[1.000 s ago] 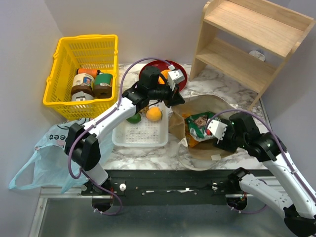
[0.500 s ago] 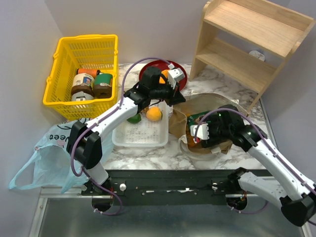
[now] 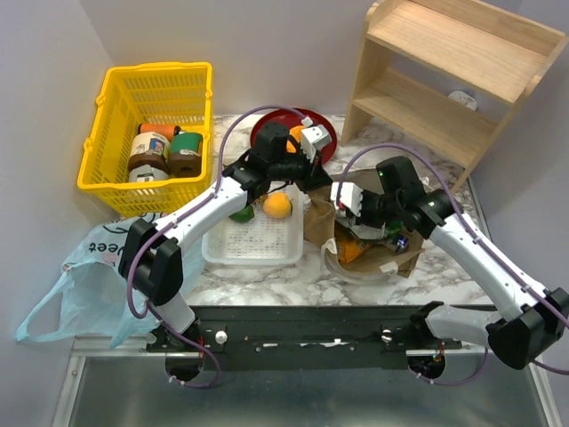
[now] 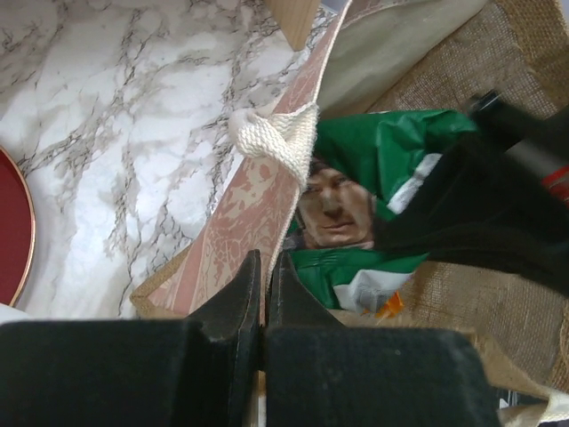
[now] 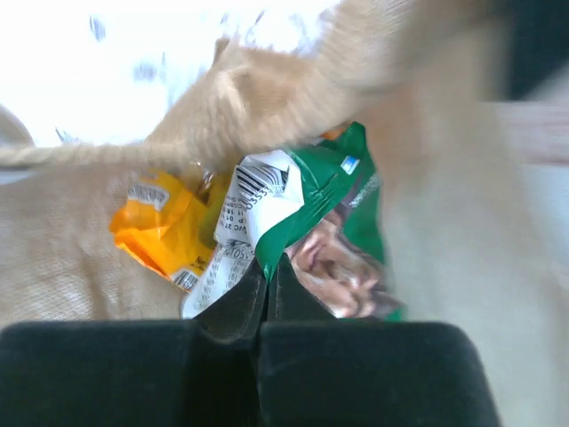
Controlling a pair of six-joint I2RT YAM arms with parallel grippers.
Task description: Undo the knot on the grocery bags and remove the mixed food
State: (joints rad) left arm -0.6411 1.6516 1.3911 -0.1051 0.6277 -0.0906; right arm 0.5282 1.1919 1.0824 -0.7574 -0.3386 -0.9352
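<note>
Now | right pincer (image 5: 267, 267) pinches crisp bag (image 5: 324, 222) | left pincer (image 4: 264, 262) pinches burlap bag (image 4: 240, 213)

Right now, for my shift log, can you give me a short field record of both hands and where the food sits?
left hand: shut on the rim of the brown burlap bag
right hand: shut on a corner of the green crisp bag, inside the burlap bag
also in that bag: yellow-orange snack packet
white tray: orange and lime
blue plastic bag: crumpled at the near left
</note>
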